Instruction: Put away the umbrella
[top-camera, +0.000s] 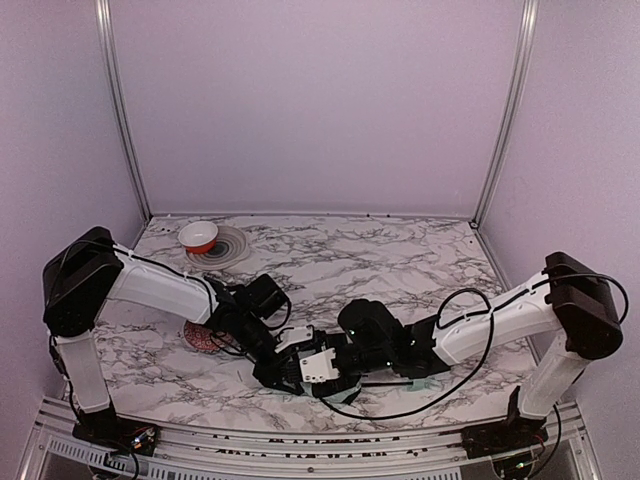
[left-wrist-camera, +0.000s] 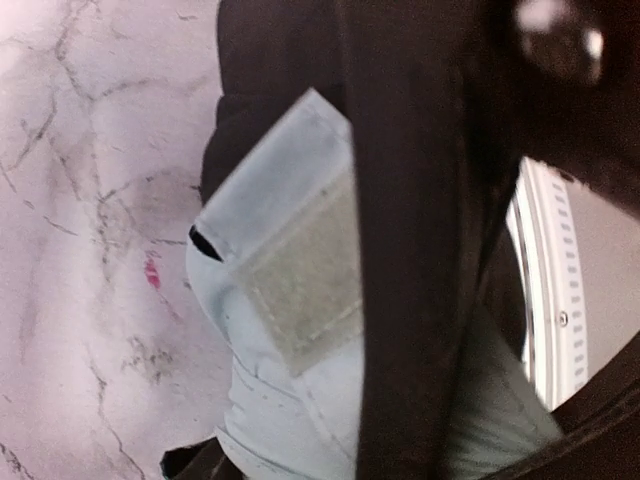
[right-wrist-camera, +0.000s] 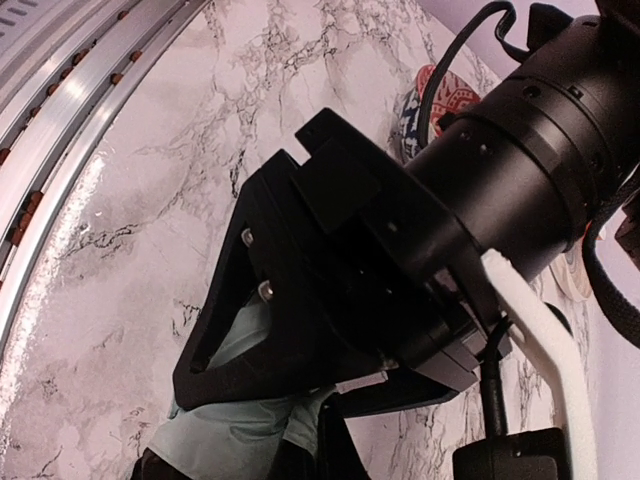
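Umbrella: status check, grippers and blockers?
Right gripper shut; left gripper unclear; both down at the umbrella. Velcro strap unfastened. Red patterned bowl beside left arm, apart from the umbrella.

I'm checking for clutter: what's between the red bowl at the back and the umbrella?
In the top view, only the round grey placemat, bare marble table and the left arm's black wrist lie between the red bowl and the umbrella.

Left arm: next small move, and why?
Probably pinch the velcro strap with the left gripper and pull it around the umbrella. The strap's velcro face lies exposed, unfastened, on the mint fabric right before that gripper; the right gripper is shut nearby.
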